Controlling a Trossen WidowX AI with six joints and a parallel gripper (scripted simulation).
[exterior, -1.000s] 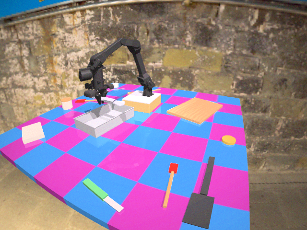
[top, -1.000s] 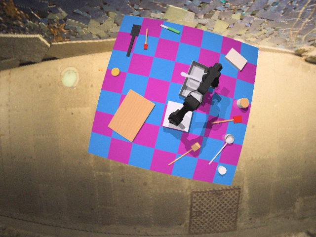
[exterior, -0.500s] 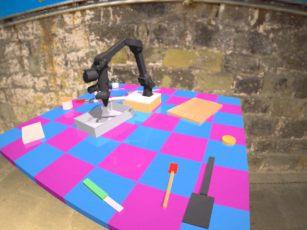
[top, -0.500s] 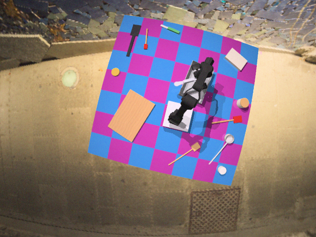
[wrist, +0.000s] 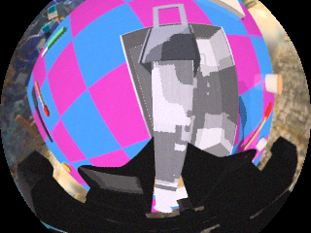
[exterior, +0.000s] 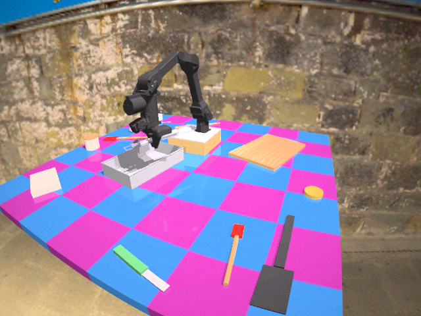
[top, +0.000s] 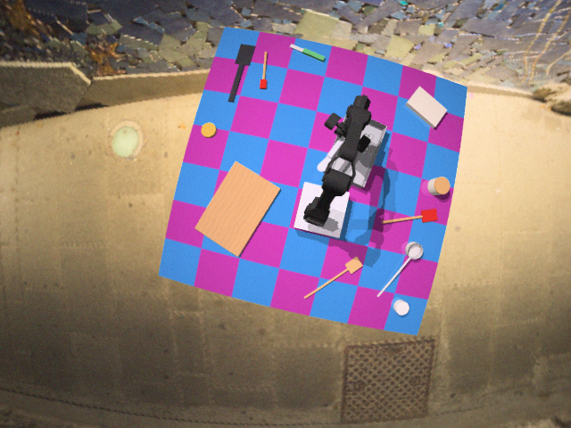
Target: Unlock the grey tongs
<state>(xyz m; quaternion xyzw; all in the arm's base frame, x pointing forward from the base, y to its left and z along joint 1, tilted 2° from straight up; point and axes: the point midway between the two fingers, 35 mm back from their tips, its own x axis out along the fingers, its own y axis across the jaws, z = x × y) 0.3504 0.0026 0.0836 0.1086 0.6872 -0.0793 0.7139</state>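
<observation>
Grey tongs (top: 329,157) (wrist: 172,102) are held above the roasting tin (top: 362,178) (exterior: 154,172) (wrist: 228,73), clamped between the fingers of the gripper (exterior: 155,144). The wooden board (top: 237,209) (exterior: 268,151) is positioned well apart from them, on the checkered table top (top: 291,157) (exterior: 176,217) (wrist: 114,97).

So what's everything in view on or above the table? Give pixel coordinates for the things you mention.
Table (top: 302,87) (exterior: 170,217) (wrist: 107,63): 1, pink-blue, beneath
Tongs (top: 328,159) (wrist: 172,97): 1, grey, over tin
Tin (top: 374,160) (exterior: 147,176) (wrist: 219,97): 1, grey, by base block
Board (top: 237,209) (exterior: 268,151): 1, wooden, beside base block
Disc (top: 208,129) (exterior: 313,192): 1, yellow, near board
Turner (top: 245,55) (exterior: 272,289): 1, black, corner
Small mallet (top: 263,84) (exterior: 237,230): 1, red-wood, by turner
Knife (top: 313,53) (exterior: 131,260): 1, green-white, edge
Slab (top: 426,107) (exterior: 45,182): 1, cream, corner
Jar (top: 440,185) (exterior: 91,143) (wrist: 273,83): 1, white-orange, edge
Large mallet (top: 429,215) (exterior: 110,138): 1, red-wood, by jar
Ladle (top: 414,251): 1, white, near edge
Paddle (top: 353,265): 1, wooden, near ladle
Cylinder (top: 401,308) (exterior: 160,116): 1, white, corner
Base block (top: 341,207) (exterior: 190,146): 1, white-tan, under arm
Arm (top: 355,133) (exterior: 193,81): 1, black, overhead
Pincer (exterior: 155,145) (wrist: 163,139): 1, black, gripping tongs
</observation>
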